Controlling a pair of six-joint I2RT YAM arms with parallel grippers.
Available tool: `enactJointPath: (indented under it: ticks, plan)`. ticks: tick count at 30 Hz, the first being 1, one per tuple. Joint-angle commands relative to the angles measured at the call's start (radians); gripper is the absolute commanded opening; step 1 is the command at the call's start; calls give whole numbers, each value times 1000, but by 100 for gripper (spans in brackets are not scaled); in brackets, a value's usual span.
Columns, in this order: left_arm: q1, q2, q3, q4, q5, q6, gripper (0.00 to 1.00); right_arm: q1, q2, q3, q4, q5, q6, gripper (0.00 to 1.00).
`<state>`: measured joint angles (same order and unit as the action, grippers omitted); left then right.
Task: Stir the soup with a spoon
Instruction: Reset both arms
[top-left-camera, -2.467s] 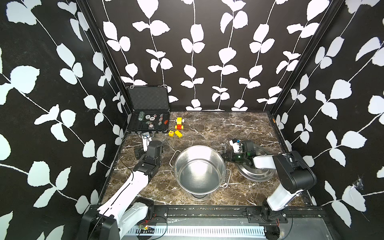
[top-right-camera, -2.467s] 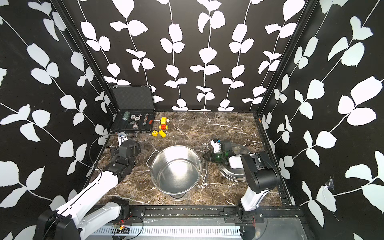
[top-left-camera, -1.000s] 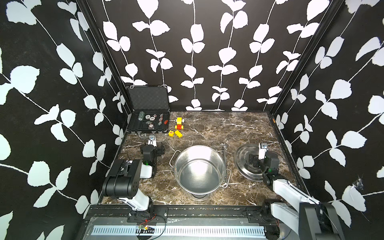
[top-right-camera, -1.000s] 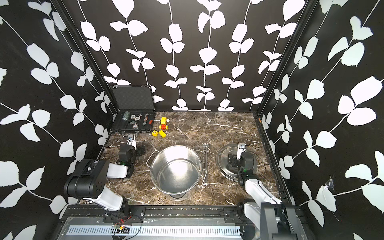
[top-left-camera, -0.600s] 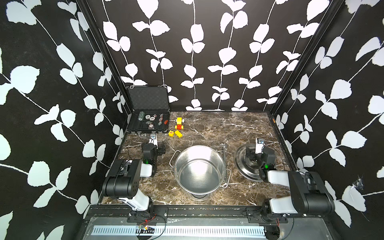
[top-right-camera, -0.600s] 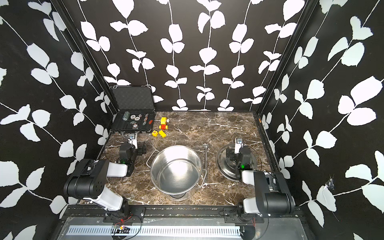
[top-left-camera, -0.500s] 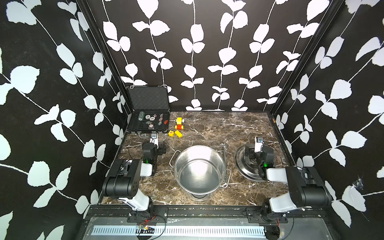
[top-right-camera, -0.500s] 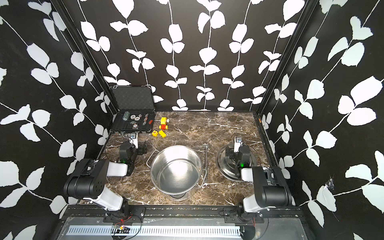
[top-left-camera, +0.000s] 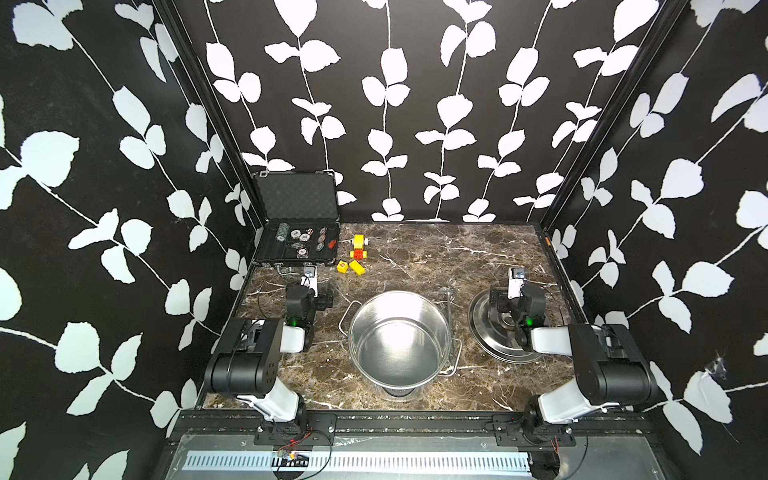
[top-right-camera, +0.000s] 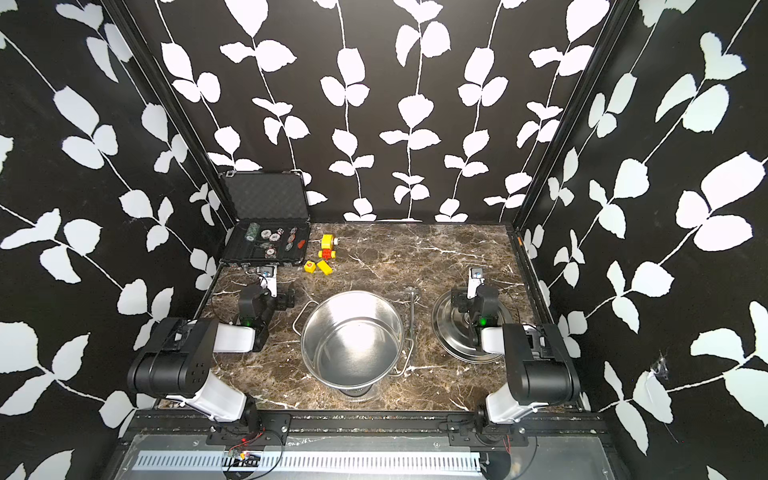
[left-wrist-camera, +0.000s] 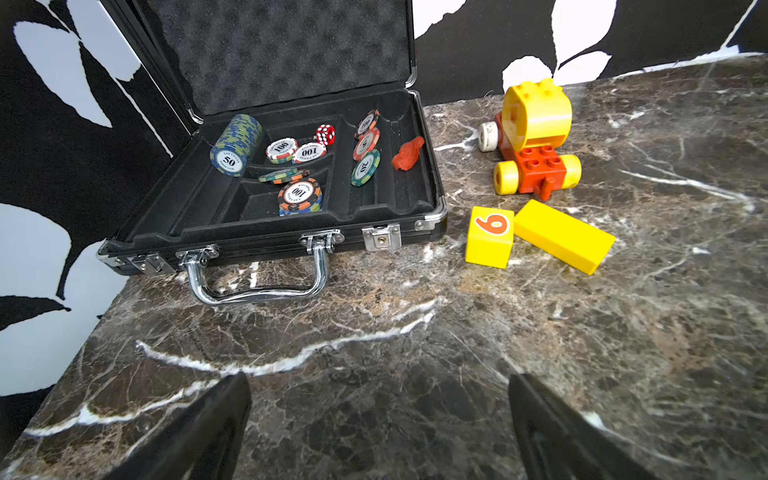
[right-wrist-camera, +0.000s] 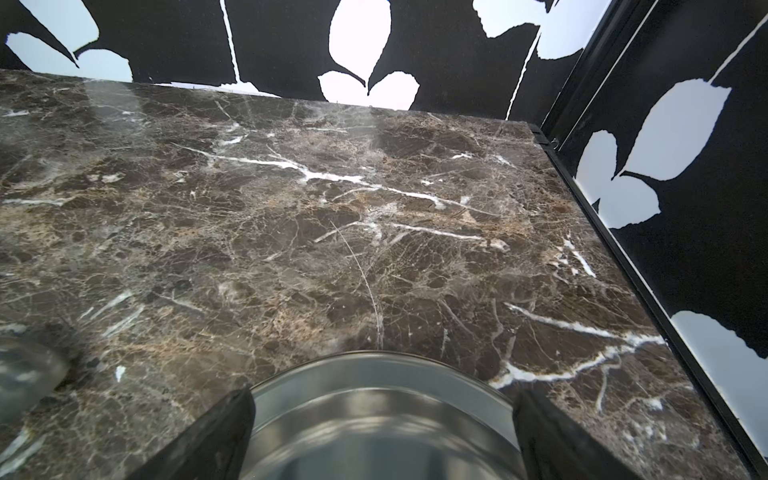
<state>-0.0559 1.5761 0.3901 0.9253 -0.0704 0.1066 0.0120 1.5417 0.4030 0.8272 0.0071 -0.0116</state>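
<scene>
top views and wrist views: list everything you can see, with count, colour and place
pot: one, shiny steel, empty, mid-table
spoon: one, steel, lying beside the pot's right
lid: one, steel, right of the spoon
case: one, black, open, far left corner
poker chips: one stack plus loose ones, mixed colours, in the case
die: one, red, in the case
scrap: one, red, in the case
toy car: one, yellow and red, right of the case
cube: one, yellow, orange 6, near the case's corner
long block: one, yellow, next to the cube
table: one, brown marble
left hand: one, black, open, empty, facing the case
right hand: one, black, open, empty, above the lid
</scene>
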Motion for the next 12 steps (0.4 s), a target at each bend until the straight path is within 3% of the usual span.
enactJointPath:
  ticks: [1, 12]
  plan:
    - [4, -11, 13, -15, 6, 12, 99, -5, -8, 7, 9, 10, 2, 99]
    - [10, -11, 15, -20, 21, 9, 99, -4, -9, 4, 12, 10, 1, 99]
